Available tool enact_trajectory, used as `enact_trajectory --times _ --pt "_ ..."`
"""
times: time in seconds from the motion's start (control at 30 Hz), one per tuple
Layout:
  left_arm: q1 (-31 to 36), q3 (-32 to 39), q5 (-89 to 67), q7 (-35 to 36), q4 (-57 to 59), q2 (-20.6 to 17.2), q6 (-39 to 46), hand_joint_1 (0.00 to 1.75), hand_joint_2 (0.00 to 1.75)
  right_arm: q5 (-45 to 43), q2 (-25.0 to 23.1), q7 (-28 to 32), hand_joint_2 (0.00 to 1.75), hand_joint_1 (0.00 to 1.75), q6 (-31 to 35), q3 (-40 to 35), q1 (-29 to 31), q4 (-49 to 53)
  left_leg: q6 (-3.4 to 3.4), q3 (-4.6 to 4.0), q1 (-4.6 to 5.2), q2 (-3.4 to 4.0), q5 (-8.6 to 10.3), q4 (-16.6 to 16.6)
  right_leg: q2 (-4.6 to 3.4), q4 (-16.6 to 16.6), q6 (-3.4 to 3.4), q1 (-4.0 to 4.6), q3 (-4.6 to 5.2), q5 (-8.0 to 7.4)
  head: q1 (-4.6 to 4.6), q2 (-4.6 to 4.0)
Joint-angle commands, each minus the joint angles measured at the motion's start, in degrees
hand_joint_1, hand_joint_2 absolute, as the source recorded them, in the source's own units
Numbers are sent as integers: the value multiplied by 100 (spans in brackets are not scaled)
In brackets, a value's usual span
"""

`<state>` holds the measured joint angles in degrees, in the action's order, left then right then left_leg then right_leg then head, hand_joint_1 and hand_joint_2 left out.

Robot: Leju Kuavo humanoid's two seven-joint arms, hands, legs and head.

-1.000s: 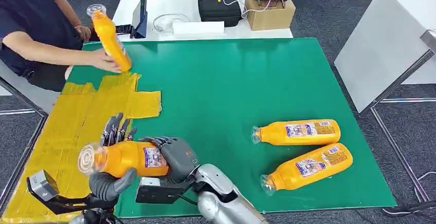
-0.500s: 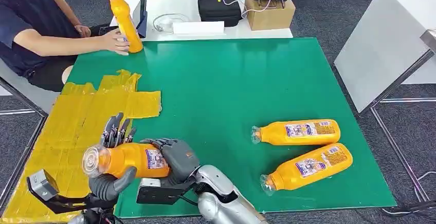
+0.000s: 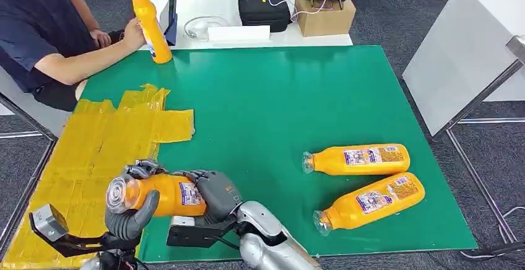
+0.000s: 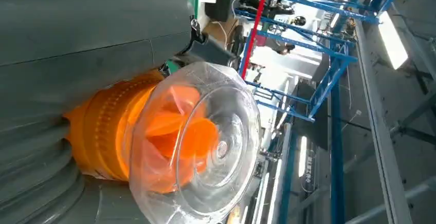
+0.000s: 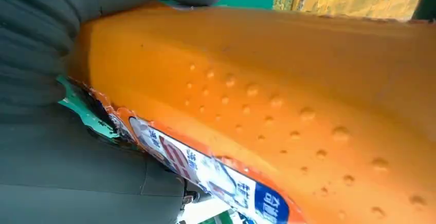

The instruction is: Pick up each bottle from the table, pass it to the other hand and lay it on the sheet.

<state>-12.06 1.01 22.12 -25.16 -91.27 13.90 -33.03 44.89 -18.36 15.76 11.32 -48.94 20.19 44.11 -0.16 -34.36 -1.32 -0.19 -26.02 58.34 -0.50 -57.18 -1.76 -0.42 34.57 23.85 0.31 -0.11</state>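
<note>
Gripping bottle (image 3: 158, 194): left hand (image 3: 130, 211) at neck, right hand (image 3: 213, 191) at base.

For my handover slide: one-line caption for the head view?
Both hands, left and right, grip one orange plastic bottle over the yellow sheet.

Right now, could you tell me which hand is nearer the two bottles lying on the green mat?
Right. The right hand sits closer to the two lying bottles; the left hand is farther, over the yellow sheet.

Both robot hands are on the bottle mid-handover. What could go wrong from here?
1. The left robot hand grips only the neck end of the held bottle; if the right robot hand releases early, it may tip or drop.
2. It could fall on green mat short of the yellow sheet.
</note>
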Motion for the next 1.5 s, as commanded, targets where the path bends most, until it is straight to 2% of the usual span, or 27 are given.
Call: enact_trajectory --times 0.03,0.37,0.5,0.53,0.57,0.6,0.7,0.8,0.93,1.0,1.07,1.2,1.23,1.3,1.33,1.4,1.43,1.5 --pt "286 -216 16 19 214 -118 -92 175 175 75 -70 10 175 175 -47 -384 -365 -476 6 21 2 -18 1 -13 22 11 3 0 -27 6 0 0" --pt "264 -201 69 37 207 -124 -164 175 175 56 -103 3 175 175 -28 -318 -333 -565 8 29 3 -17 -1 -16 23 13 4 -1 -34 9 0 0" --pt "228 -154 -93 22 187 -113 -38 175 175 123 -11 -142 175 175 331 -156 -351 -287 9 32 4 -20 -1 -18 27 15 5 -1 -38 9 2 0" --pt "203 -123 -285 -58 144 -112 54 175 175 121 93 -173 175 0 428 -23 -391 48 6 20 3 -17 0 -12 21 9 3 -1 -25 7 0 0" --pt "187 -75 -478 -150 102 -99 187 175 175 161 185 -278 175 0 587 127 -464 399 10 28 3 -20 -2 -15 27 13 4 0 -35 9 0 0" --pt "147 8 -654 -235 30 -66 308 175 175 192 346 -456 0 0 564 301 -541 878 8 18 2 -19 -1 -10 24 10 3 0 -25 7 0 0" --pt "119 79 -711 -249 -23 -50 271 175 175 209 509 -525 0 0 320 459 -604 1320 11 14 2 -20 -1 -6 26 7 2 0 -24 8 0 0" --pt "121 80 -722 -246 -19 -42 268 175 175 221 477 -521 0 0 296 455 -632 1272 9 14 5 -12 -3 -7 15 5 1 -3 -22 7 -2 0" --pt "127 78 -735 -246 -6 -39 270 175 175 258 451 -515 0 0 317 447 -641 1219 5 2 2 -7 0 -3 10 3 1 -1 -8 1 0 0" --pt "145 151 -1098 -443 -62 -2 563 175 175 190 594 -456 0 0 558 625 -659 1503 7 6 4 -8 0 -5 12 3 2 -2 -12 2 0 0" --pt "142 340 -2077 -928 -330 90 1382 175 175 208 962 -493 0 0 534 906 -784 2302 6 -1 3 -11 2 -2 14 2 1 -1 -6 1 0 0" --pt "184 415 -3724 -1384 -816 256 3119 175 175 272 1481 -495 0 0 273 1441 -1188 3609 17 0 3 -33 0 4 39 4 -3 0 -19 7 -2 0" --pt "174 243 -4473 -1484 -1040 245 4005 175 175 299 1597 -483 0 0 282 1544 -1319 3921 12 -6 4 -30 1 5 34 0 -3 -2 -12 7 -2 0" --pt "106 -32 -5173 -1484 -1235 234 4993 175 175 420 1816 -489 0 0 242 1580 -1468 4282 18 -1 5 -37 -3 8 43 0 -3 -3 -22 11 0 0" --pt "57 -245 -6008 -1484 -1310 225 5865 175 175 468 1994 -511 0 0 242 1600 -1585 4510 14 -6 6 -33 -3 7 37 -1 -3 -4 -15 11 0 0" --pt "-15 -516 -7679 -1316 -1165 267 7025 175 175 508 2359 -548 0 0 141 1637 -1749 4792 15 4 9 -38 -5 2 41 5 -4 -7 -25 13 0 0" --pt "-7 -574 -8923 -988 -1097 323 7303 175 175 354 2668 -487 0 0 29 1707 -1844 4966 18 12 11 -40 -8 1 45 7 -3 -8 -34 16 -4 0" --pt "15 -555 -9217 -983 -1052 429 7303 175 175 256 2824 -430 0 0 -4 1804 -1904 5033 18 6 12 -53 -3 -1 55 11 -4 -11 -30 12 -2 0"
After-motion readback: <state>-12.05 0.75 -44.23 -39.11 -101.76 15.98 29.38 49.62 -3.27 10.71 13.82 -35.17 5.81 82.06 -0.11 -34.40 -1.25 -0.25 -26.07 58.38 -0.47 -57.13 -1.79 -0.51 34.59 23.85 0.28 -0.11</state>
